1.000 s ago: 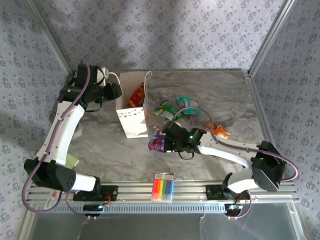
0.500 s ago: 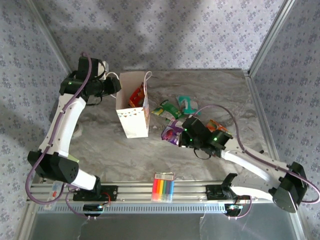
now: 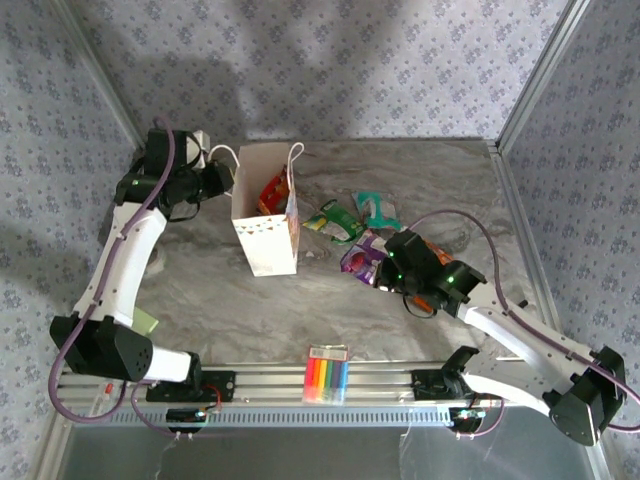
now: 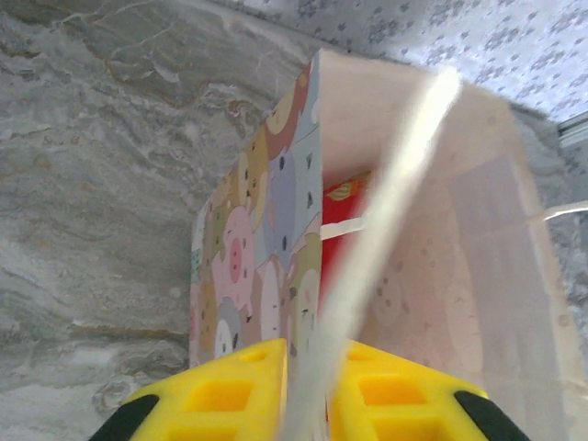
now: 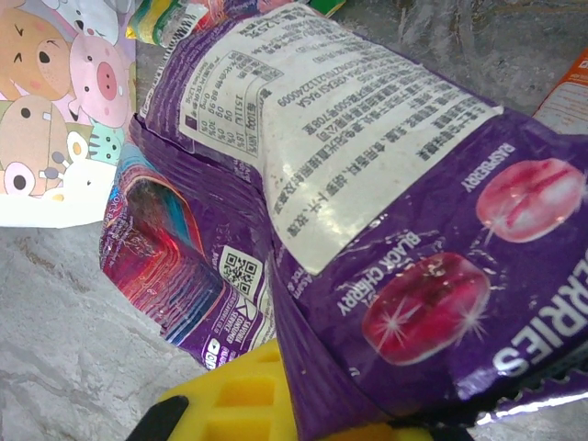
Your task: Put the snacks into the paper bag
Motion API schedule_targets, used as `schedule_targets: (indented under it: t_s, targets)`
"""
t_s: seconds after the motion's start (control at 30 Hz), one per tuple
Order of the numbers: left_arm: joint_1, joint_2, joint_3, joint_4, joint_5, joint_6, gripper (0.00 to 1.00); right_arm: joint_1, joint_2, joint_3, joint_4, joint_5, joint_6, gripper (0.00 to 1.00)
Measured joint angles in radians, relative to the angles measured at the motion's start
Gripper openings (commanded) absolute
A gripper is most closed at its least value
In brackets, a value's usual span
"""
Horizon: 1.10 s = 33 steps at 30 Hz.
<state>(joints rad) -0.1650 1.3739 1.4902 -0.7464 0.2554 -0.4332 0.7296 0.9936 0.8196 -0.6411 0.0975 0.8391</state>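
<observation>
purple packet (image 3: 360,257) moved right, right gripper (image 3: 374,270) clamped

A white paper bag (image 3: 268,240) stands upright and open on the table (image 3: 220,290). It has bunting on its near face and cartoon pigs on its side, and one of its cord handles (image 4: 395,184) runs between the left end effector's (image 4: 308,354) fingers. A red packet (image 3: 273,192) stands inside it. A green packet (image 3: 335,221) lies just right of the bag, with a teal packet (image 3: 375,208) beside it. A crumpled purple packet (image 5: 367,211), printed with berries, is pinched in the right end effector (image 5: 294,390). The corner of an orange packet (image 5: 574,87) shows beyond it.
</observation>
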Motion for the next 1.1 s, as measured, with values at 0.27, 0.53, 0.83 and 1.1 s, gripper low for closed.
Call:
schedule_targets:
  t_s: [0.27,0.53,0.83,1.1]
  targets:
    - [0.002,-0.013,-0.037,0.041,0.023,0.003,0.0,-0.025,0.0,0.0,0.0,-0.008,-0.002,0.0]
    - [0.013,-0.013,-0.037,0.039,0.055,0.001,0.0,-0.035,0.0,0.006,-0.025,-0.015,-0.027,0.0]
    - [0.022,-0.046,-0.112,0.048,0.045,-0.029,0.0,-0.036,0.011,0.105,-0.054,-0.017,-0.079,0.0]
    - [0.032,-0.074,-0.12,0.072,0.043,-0.045,0.0,-0.015,0.053,0.245,-0.091,-0.005,-0.134,0.0]
